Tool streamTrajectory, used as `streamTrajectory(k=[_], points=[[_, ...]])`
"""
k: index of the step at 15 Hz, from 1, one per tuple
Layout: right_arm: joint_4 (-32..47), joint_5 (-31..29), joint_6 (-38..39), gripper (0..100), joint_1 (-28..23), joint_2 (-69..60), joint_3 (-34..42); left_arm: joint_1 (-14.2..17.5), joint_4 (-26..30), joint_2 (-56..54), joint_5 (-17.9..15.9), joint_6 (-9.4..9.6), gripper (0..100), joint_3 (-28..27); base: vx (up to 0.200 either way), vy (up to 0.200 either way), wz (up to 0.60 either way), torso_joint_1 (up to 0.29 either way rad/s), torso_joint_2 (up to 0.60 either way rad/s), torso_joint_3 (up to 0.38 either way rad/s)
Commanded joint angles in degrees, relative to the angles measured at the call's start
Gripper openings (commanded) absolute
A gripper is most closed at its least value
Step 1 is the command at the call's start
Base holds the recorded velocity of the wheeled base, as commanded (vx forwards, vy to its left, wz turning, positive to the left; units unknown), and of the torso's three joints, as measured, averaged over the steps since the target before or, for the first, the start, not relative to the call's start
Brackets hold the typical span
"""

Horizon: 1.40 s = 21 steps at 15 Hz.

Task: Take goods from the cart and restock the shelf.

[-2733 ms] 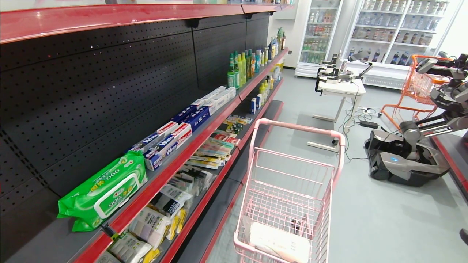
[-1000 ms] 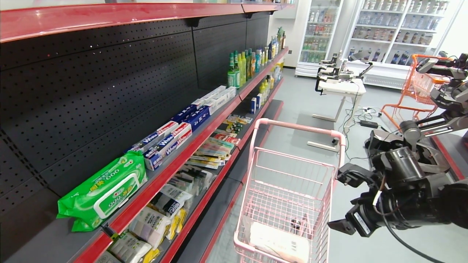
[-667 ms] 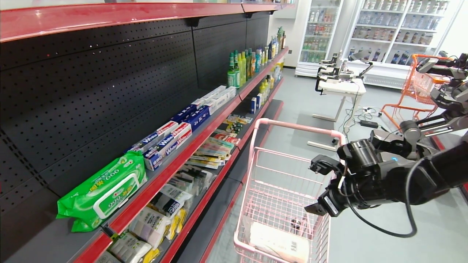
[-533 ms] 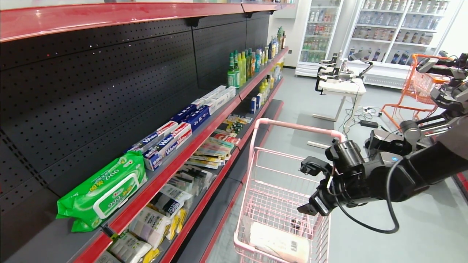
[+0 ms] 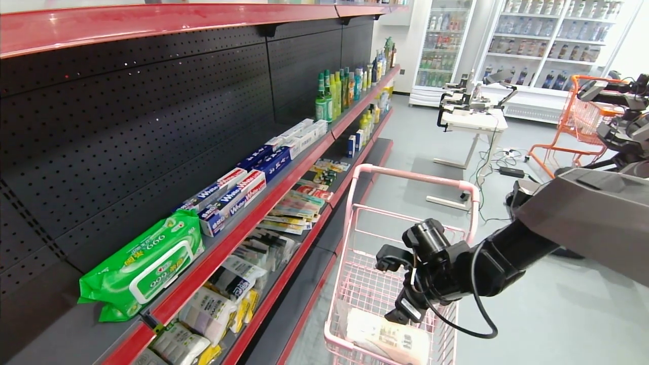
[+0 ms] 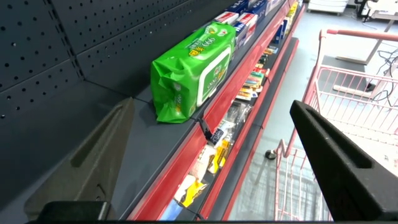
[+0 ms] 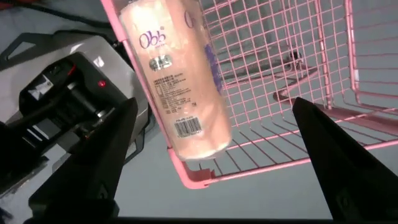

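Our right claw (image 5: 393, 285) hung spread wide just above the pale pack (image 5: 388, 340), which lay in the pink cart (image 5: 417, 178). We judged it best to lower straight, straddle the pack's narrow width and close gently, since the soft wrap looked easy to squash. Our left claw (image 6: 211, 109), also spread, hung by the shelf (image 6: 161, 140).

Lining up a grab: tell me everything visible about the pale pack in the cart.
The pale pink pack is a long, rounded bundle in glossy plastic wrap, printed with text and a barcode near one end. It lies flat on the wire floor of the pink cart, along its near-end wall. The open right gripper hovers above it, apart.
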Motion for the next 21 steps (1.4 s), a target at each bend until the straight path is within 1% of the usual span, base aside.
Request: streamTrajectory(k=[1, 5, 7, 9, 13, 21], points=[[-0.03, -0.08, -0.34, 100, 1.44, 2.25, -0.30, 0.00, -0.04, 0.07, 0.04, 0.02, 100, 0.00, 0.000, 0.000, 0.00, 0.000, 0.00, 0.000], [-0.03, -0.17, -2.71, 100, 2.23, 4.63, -0.57, 0.00, -0.04, 0.07, 0.04, 0.02, 100, 0.00, 0.000, 0.000, 0.00, 0.000, 0.00, 0.000], [-0.03, -0.17, -5.08, 100, 2.75, 5.33, -0.66, 0.00, -0.04, 0.07, 0.04, 0.02, 100, 0.00, 0.000, 0.000, 0.00, 0.000, 0.00, 0.000], [-0.12, -0.17, -6.75, 100, 3.37, 6.38, -1.97, 0.00, -0.04, 0.07, -0.05, -0.07, 100, 0.00, 0.000, 0.000, 0.00, 0.000, 0.00, 0.000], [-0.12, -0.08, -6.14, 100, 4.78, 7.97, -3.47, 0.00, -0.04, 0.07, 0.04, 0.02, 100, 0.00, 0.000, 0.000, 0.00, -0.018, 0.04, 0.021], [-0.12, 0.01, -6.23, 100, 5.21, 8.67, -4.35, 0.00, -0.04, 0.07, 0.04, 0.02, 100, 0.00, 0.000, 0.000, 0.00, -0.077, 0.16, 0.087]])
